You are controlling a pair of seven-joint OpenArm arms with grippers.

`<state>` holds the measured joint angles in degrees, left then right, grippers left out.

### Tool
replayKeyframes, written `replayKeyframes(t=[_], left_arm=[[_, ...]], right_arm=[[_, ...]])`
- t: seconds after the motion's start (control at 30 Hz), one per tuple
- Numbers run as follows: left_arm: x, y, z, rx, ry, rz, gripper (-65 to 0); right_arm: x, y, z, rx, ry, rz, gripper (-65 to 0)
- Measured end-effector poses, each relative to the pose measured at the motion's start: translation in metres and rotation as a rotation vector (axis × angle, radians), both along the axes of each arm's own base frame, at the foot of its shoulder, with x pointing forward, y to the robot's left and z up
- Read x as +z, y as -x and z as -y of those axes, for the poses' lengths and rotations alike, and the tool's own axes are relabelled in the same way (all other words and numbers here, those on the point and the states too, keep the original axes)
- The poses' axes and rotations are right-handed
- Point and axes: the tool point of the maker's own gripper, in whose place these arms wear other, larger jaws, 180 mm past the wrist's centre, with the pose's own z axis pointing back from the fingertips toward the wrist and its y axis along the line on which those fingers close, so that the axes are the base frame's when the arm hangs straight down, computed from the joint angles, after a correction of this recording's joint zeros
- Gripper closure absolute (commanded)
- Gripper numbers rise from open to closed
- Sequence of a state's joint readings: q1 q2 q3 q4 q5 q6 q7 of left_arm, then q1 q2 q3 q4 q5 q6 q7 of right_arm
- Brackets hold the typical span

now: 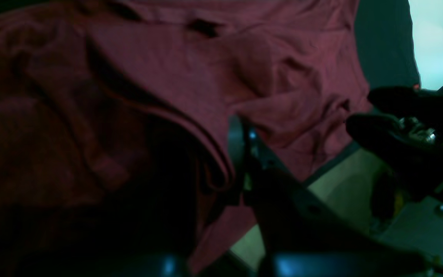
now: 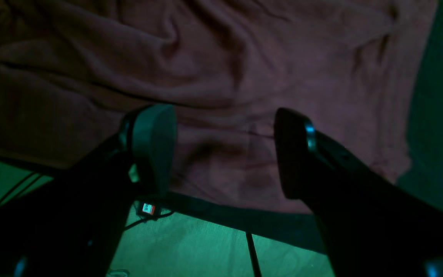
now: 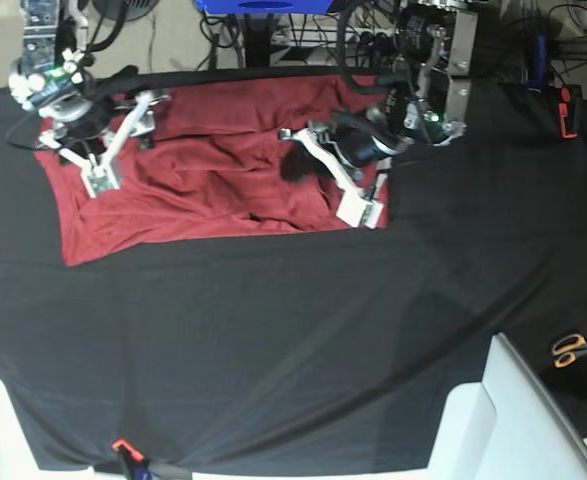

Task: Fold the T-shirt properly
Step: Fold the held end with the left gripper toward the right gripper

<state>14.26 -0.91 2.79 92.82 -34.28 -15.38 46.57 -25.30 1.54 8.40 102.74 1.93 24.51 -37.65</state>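
Left tool [image 1: 240, 154] pinching T-shirt [image 3: 213, 170], right tool [image 2: 221, 154] spread

Your base view looks down from high in front over the whole desk [image 3: 273, 330]. Each wrist view sits close behind its own hand, facing past the fingers. All three share the red T-shirt [image 3: 213, 180] [image 1: 167, 77] [image 2: 225, 69] at the far edge.
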Motion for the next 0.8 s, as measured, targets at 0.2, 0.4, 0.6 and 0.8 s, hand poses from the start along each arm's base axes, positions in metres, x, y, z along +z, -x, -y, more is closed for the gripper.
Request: replayKeyframes(t=[0.2, 0.4, 0.6, 0.8], left_arm=[[-0.004, -0.009, 0.015, -0.011, 0.027, 0.005, 0.0], [-0.006, -0.014, 0.02, -0.009, 0.038, 0.006, 0.0], [-0.01, -0.012, 0.021, -0.003, 0.042, -0.007, 0.0], [-0.004, -0.013, 0.038, -0.099, 0.024, 0.023, 0.0]], right_arm=[[0.0, 0.0, 0.006, -0.017, 0.006, 0.001, -38.4], [0.0, 0.0, 0.005, -0.016, 0.002, 0.001, -38.4], [0.0, 0.0, 0.005, -0.016, 0.002, 0.002, -38.4], [0.001, -0.001, 0.005, -0.016, 0.002, 0.004, -38.4]])
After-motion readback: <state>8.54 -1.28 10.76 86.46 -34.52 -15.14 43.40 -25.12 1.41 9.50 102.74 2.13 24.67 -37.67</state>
